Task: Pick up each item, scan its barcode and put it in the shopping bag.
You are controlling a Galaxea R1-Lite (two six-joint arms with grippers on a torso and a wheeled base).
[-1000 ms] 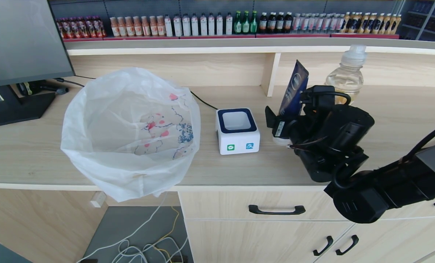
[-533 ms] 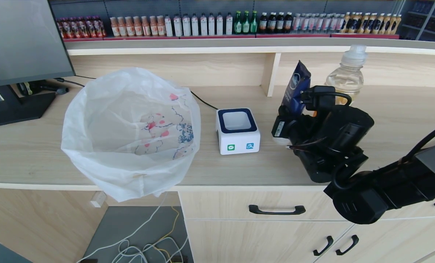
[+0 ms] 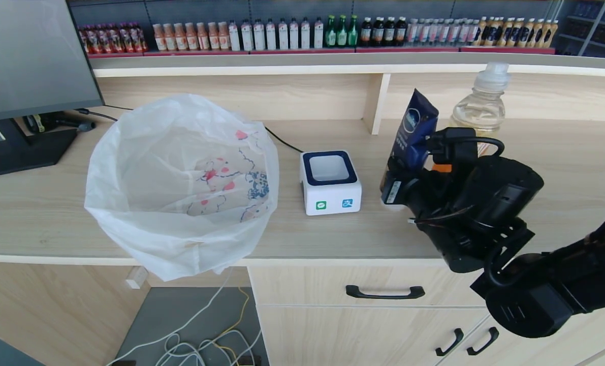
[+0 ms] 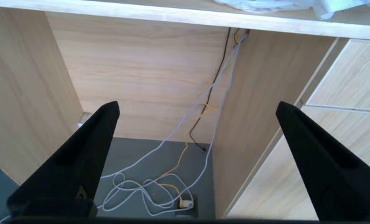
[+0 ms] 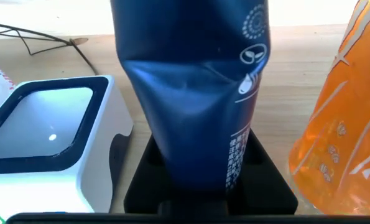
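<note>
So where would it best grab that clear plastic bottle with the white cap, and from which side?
Probably round the body of the clear plastic bottle, below its shoulder, coming in level from the front. It stands upright with the wooden back wall close behind it. The right gripper is shut on the dark blue pouch, so that goes first.

You lose the lower end of the blue pouch (image 3: 413,133) behind the right gripper (image 3: 397,179) — and, upper right, the base of the bottle (image 3: 484,104) behind the right arm (image 3: 500,203).

Green and blue square icons on white scanner (image 3: 331,182), unreadable white print on blue pouch (image 5: 197,93)
</note>
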